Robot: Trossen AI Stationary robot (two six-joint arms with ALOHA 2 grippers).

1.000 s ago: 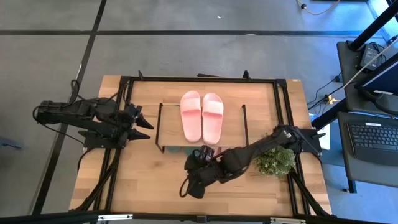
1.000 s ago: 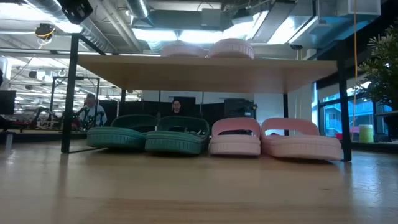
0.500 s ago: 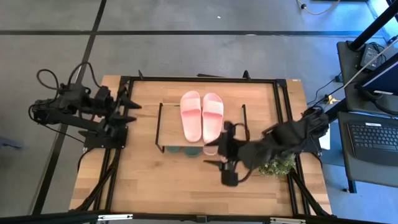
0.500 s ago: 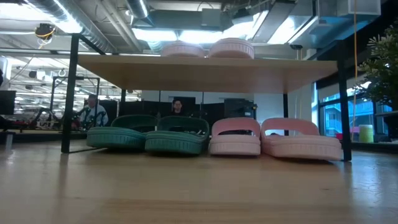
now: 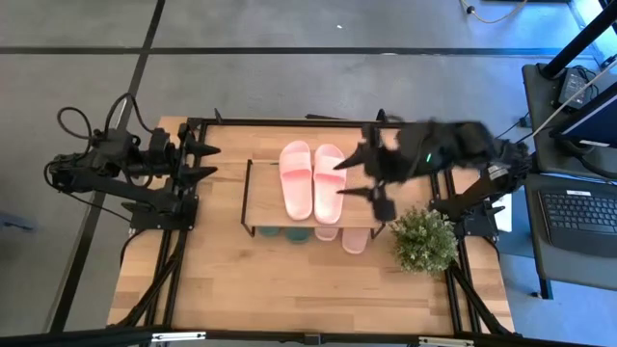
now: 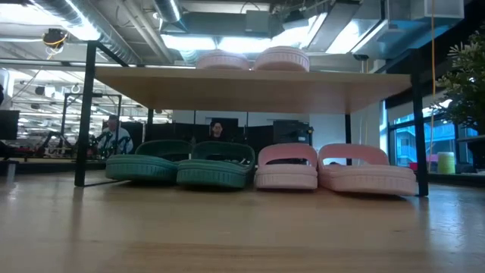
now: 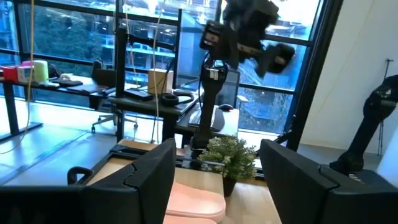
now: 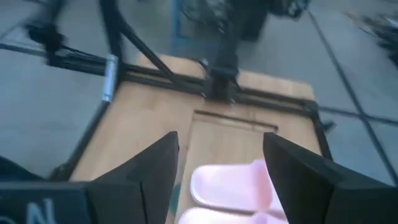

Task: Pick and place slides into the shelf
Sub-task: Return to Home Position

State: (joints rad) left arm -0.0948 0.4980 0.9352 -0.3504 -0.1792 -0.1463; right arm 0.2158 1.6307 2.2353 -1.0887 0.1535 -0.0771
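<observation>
The shelf (image 5: 313,214) stands mid-table on thin black legs. One light pink pair (image 5: 313,179) lies on its top board, soles down. Beneath it, in the low view, the dark green pair (image 6: 179,163) and the second pink pair (image 6: 333,168) rest side by side on the table. From above, their near ends (image 5: 355,240) poke out from under the board. My right gripper (image 5: 349,178) is open, raised over the shelf's right end, and empty. My left gripper (image 5: 204,161) is open near the table's left edge, pointing at the shelf.
A small potted plant (image 5: 426,241) stands on the table near the shelf's right legs. A black frame (image 5: 308,123) runs around the tabletop. Bare wood (image 5: 289,289) lies between the shelf and the near edge. People sit at desks far behind the table (image 6: 114,136).
My right arm has swung up from the table in front of the shelf, first toward the right edge and then toward the far edge, ending raised over the shelf's right end. My left gripper has drawn back toward the far left corner. The slides have stayed put.
</observation>
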